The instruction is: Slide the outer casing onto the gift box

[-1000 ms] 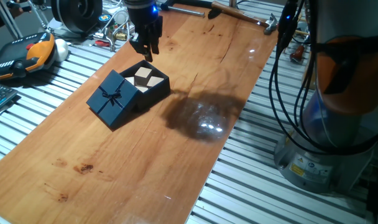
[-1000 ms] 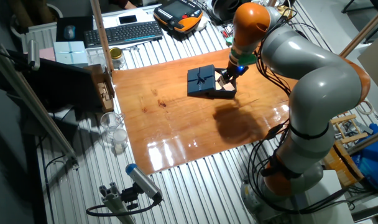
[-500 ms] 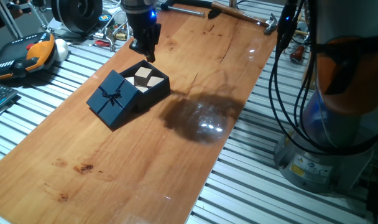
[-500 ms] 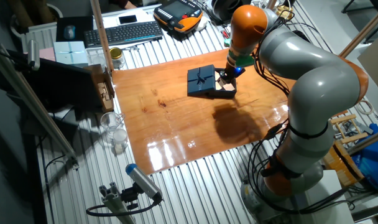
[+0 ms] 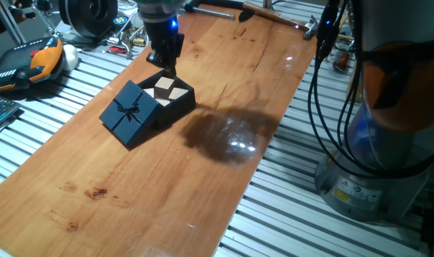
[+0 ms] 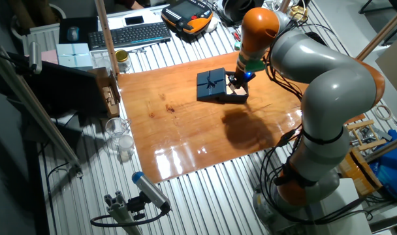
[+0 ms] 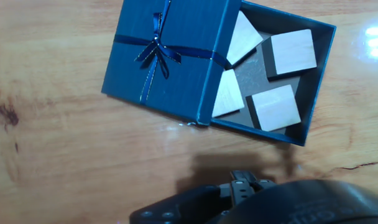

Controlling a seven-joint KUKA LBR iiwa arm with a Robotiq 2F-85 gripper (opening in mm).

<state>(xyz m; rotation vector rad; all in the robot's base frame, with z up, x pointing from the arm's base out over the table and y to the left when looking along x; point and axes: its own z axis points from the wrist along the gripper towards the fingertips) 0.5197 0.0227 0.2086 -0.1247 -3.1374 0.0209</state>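
Observation:
The outer casing [image 5: 129, 111], navy with a thin ribbon bow, rests tilted over one end of the gift box [image 5: 184, 101]. The gift box is a navy tray with tan and white squares showing at its open end. My gripper [image 5: 166, 66] hangs just above the tray's far edge with its fingers together and holds nothing. In the other fixed view the casing [image 6: 211, 83] lies left of the tray [image 6: 238, 98], with my gripper [image 6: 235, 81] over the tray. In the hand view the casing [image 7: 170, 56] covers the tray's [image 7: 313, 90] left part; my fingertips show at the bottom.
Both lie on a wooden board [image 5: 167, 193] on a slatted metal table. A hammer [image 5: 278, 16] lies at the board's far end. An orange teach pendant [image 5: 31, 61] and tools sit to the left. A keyboard [image 6: 130, 34] and glass jars [image 6: 120, 140] stand off the board.
My gripper has closed and shifted slightly down above the tray's far edge. The casing and the tray have not moved.

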